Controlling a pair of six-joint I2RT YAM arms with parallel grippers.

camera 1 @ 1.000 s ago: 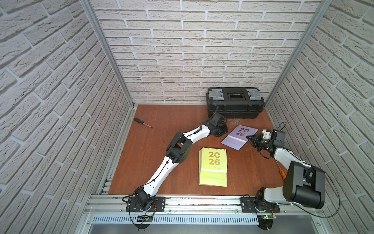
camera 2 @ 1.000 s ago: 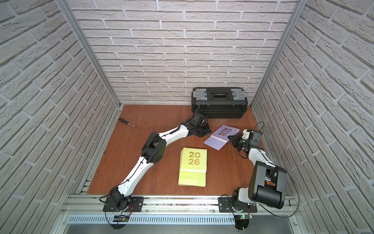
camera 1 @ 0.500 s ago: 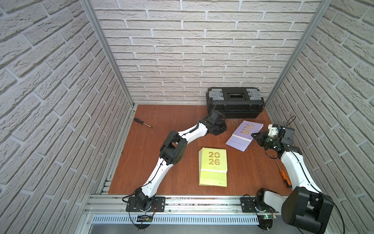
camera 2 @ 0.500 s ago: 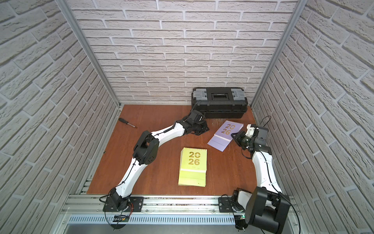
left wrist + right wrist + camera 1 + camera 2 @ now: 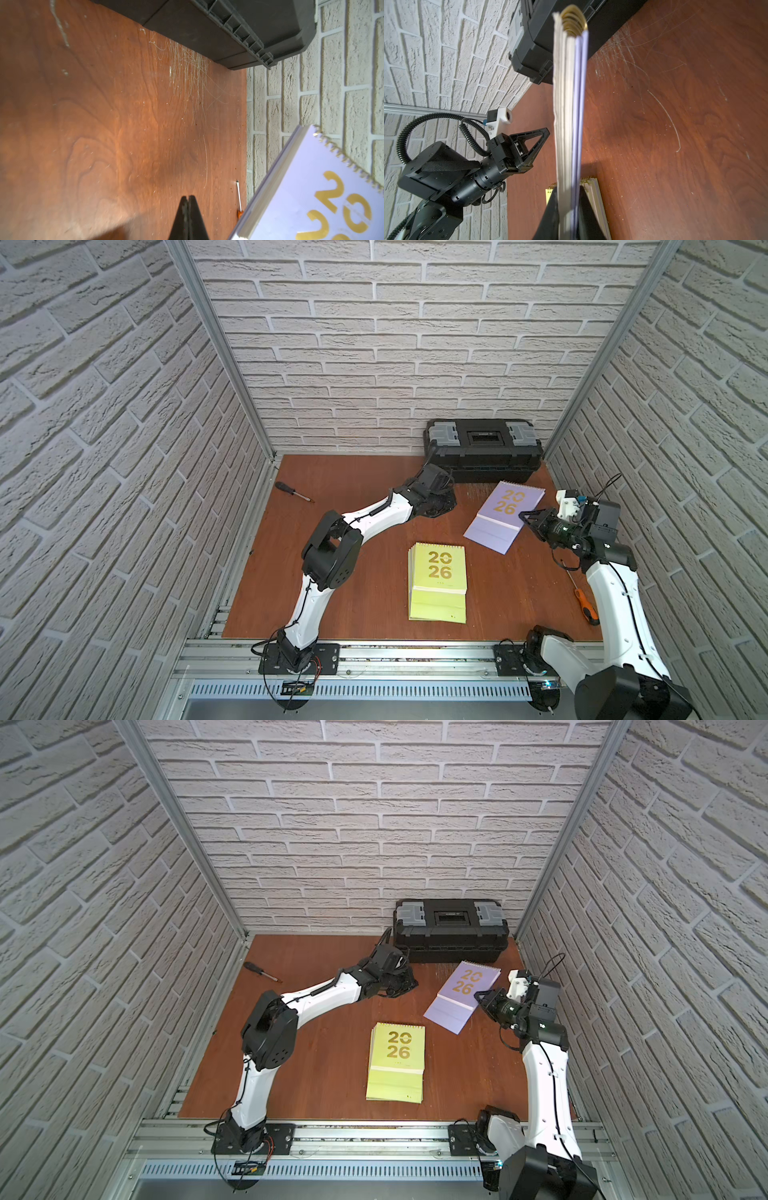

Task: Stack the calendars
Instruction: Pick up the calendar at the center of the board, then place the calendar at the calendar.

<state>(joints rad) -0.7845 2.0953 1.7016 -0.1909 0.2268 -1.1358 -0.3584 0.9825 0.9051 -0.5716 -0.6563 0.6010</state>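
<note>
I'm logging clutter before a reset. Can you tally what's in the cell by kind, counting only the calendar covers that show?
Calendars: 2, the lime green calendar lying top-most, the lavender calendar in the right gripper
Screwdrivers: 2, the black-handled screwdriver, the orange-handled screwdriver
Boxes: 1, the toolbox
Total: 5; how many lie under the lime green one cannot be told.
</note>
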